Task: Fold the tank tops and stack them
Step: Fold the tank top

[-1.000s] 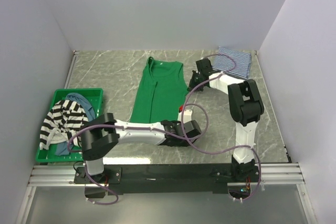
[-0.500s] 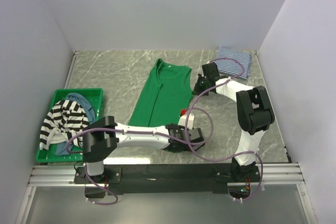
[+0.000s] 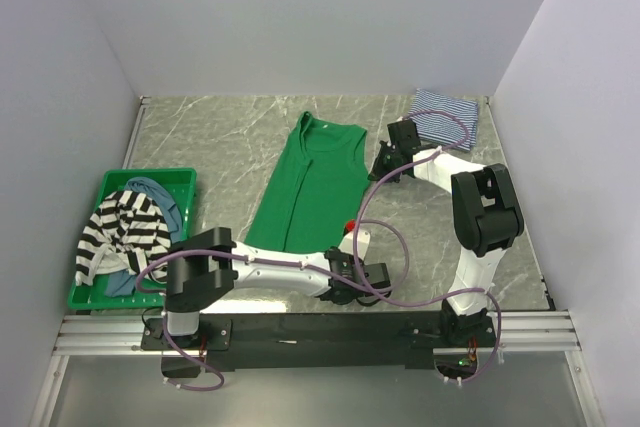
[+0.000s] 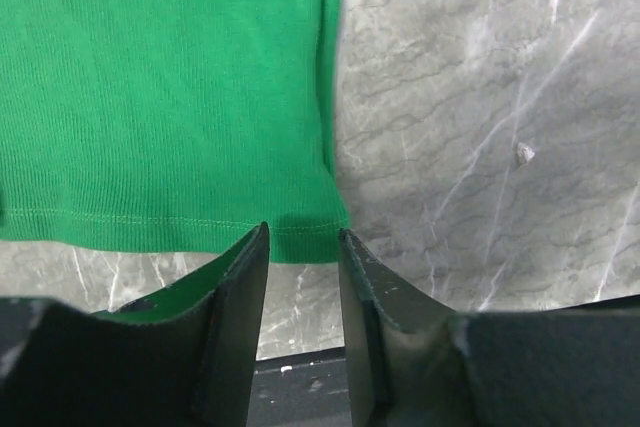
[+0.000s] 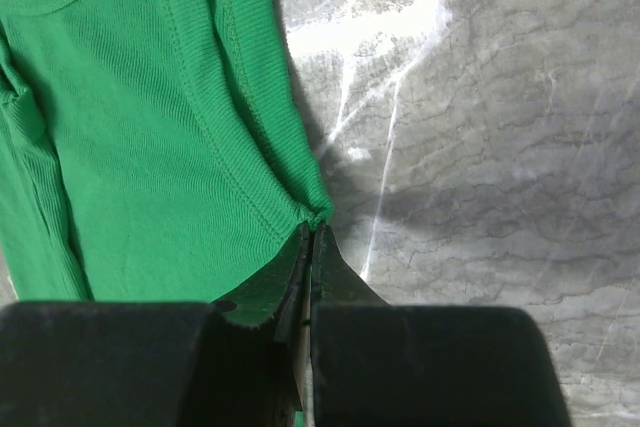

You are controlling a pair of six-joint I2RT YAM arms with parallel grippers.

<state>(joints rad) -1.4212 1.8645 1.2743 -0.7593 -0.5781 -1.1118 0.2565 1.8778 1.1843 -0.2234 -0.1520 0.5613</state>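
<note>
I have the green top (image 3: 310, 182) lying flat down the middle of the counter (image 3: 220, 137). Its neckline points to the far edge and its hem lies close to the near edge, with the body slanting a little to the left toward the hem.

My left tool (image 4: 302, 235) is low at the hem's right corner, with its fingers apart and nothing clamped. In the left wrist view that corner shows in the gap between the tips, but I can't tell whether either finger touches the cloth.

My right tool (image 5: 309, 235) is at the top's right edge, up by the armhole. Its fingers are pressed together, with the seamed edge of the green cloth pinched at their tips.

The thin-striped top (image 3: 447, 115) sits folded in the far right corner of the counter, well apart from the green one.

The bin (image 3: 150, 176) stands at the left edge, toward the near corner. The bold-striped top (image 3: 115, 227) is heaped in it, and the blue top (image 3: 160, 197) shows partly under that.
</note>
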